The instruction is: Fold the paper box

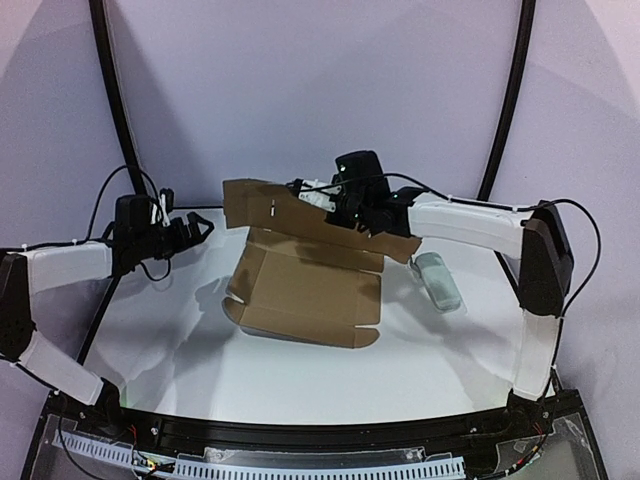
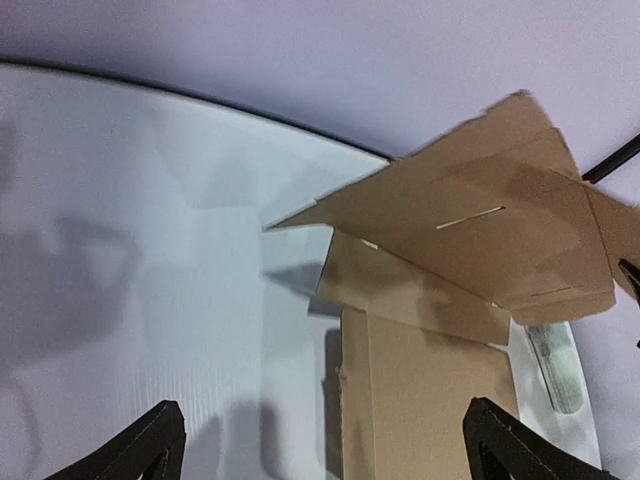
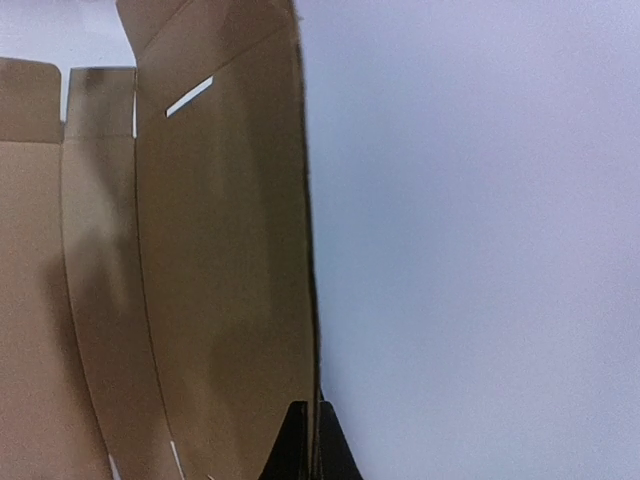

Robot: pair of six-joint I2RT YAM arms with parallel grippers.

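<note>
The paper box (image 1: 305,290) is a brown cardboard mailer lying mostly flat in the middle of the table, its far flap (image 1: 290,215) raised upright. My right gripper (image 1: 345,212) is shut on the top edge of that raised flap and holds it up; in the right wrist view the two fingertips (image 3: 298,445) pinch the flap's edge (image 3: 230,250). My left gripper (image 1: 200,227) is open and empty, held above the table left of the box. In the left wrist view its fingertips (image 2: 160,445) are spread wide, with the box (image 2: 430,370) ahead.
A small pale grey-green case (image 1: 437,281) lies on the white table (image 1: 160,340) right of the box, and shows in the left wrist view (image 2: 555,365). Black cables run up the back wall on both sides.
</note>
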